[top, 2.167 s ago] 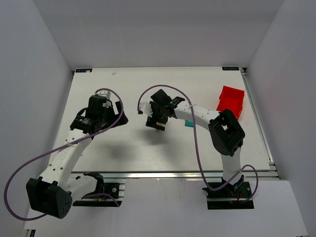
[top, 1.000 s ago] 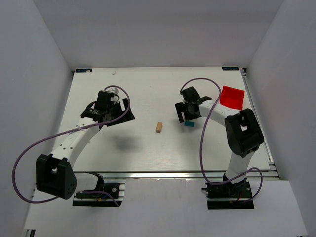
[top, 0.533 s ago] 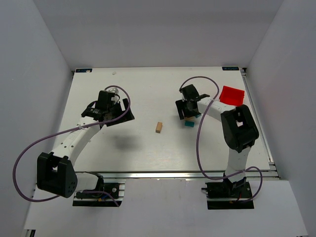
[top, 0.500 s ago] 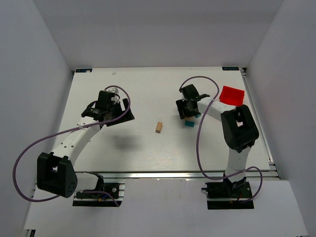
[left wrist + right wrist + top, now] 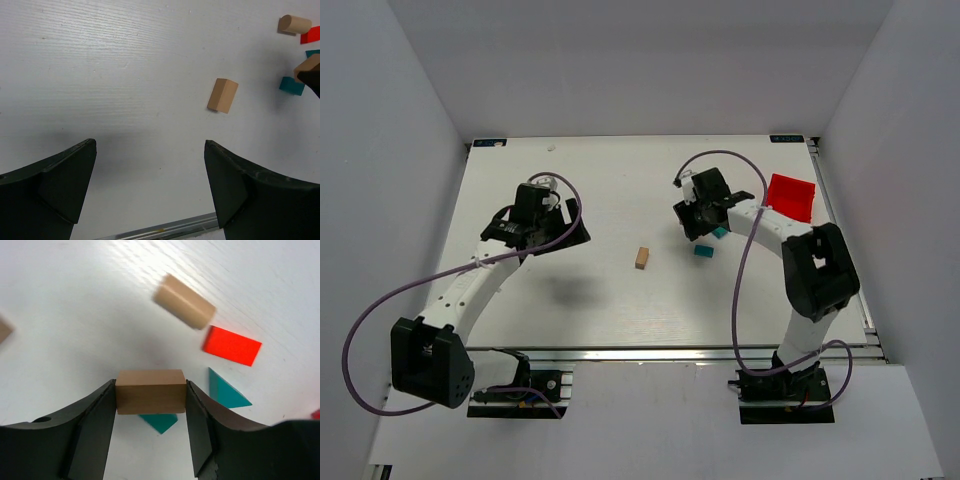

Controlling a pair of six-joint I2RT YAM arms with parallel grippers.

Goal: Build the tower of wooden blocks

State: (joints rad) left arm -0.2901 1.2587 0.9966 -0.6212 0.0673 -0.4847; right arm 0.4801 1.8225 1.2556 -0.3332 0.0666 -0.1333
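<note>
None of the wood block tower stood yet. Every piece I could see either lay loose on the table (image 5: pixel 620 180) or sat in my grasp, so I judged that only the first pick was done and all the stacking was left. My right gripper (image 5: pixel 151 396) was clamped on a tan block (image 5: pixel 150 389), held clear of the surface to judge by the shadow under it, over the right half of the table. Its long axis ran level, straight across from one finger to the other, with the fingers pressing on its two end faces. The other pieces lay below and around it. A tan cylinder (image 5: pixel 184 308), a little blurred, lay on its side. A red block (image 5: pixel 231 345) lay flat close beside it, its length roughly in line with the held block's. A teal wedge (image 5: pixel 226 390) lay flat with its sharp corner aimed away from the held block, and another teal piece (image 5: pixel 159 422) was partly hidden beneath my load. A second tan block (image 5: pixel 642 258) lay alone near the table's middle, apart from that cluster. It rested on a long face, its long axis pointing roughly away from my bases with a slight lean. My left gripper (image 5: pixel 149 150) hung spread wide and empty, with that lone block ahead of its fingers, not between them. A red bin (image 5: pixel 790 197) sat at the far right.
</note>
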